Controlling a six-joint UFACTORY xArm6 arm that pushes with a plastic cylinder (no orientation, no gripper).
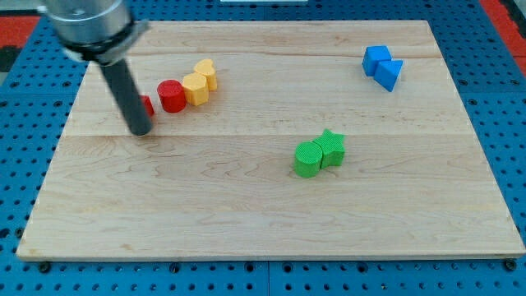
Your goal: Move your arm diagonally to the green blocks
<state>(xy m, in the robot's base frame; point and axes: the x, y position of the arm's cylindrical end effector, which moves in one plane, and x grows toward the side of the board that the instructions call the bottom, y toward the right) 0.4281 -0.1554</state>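
**Lighting and picture quality**

Bright, even, diffuse overhead light. Pale desk [246, 205] shows no glare. Blocks cast only faint, short shadows. The arm's upper housing [89, 25] is blurred, soft-edged; blocks are reasonably sharp. Slight perspective taper.

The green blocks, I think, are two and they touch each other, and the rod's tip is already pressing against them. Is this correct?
Not quite. The two green blocks, a cylinder and a star, do touch each other, but my tip is not against them. The camera view shows it far off toward the view's left, beside a red block partly hidden behind the rod.
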